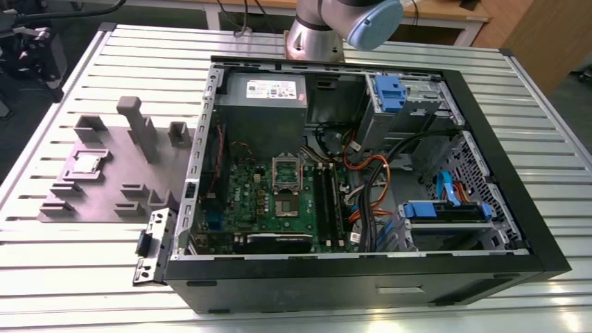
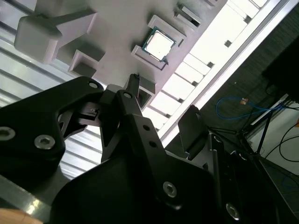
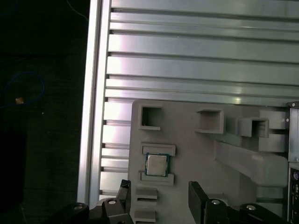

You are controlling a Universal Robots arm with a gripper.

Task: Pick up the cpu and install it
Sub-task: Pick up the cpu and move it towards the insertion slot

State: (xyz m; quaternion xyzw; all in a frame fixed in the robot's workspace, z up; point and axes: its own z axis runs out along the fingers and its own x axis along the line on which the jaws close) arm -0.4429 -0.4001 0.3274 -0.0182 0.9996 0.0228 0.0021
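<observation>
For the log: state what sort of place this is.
Probably a robotics lab for computer assembly: an open desktop case lies on a slotted aluminium table, beside a grey fixture plate holding the cpu.

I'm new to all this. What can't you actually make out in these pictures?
- Exterior view: the arm runs off the top edge, so its pose beyond there is unknown.
- Exterior view: the socket is too small to tell whether it is latched.
- First wrist view: how high the gripper hangs over the cpu cannot be judged.
- First wrist view: the computer case is cut off by the picture's edge.
</observation>
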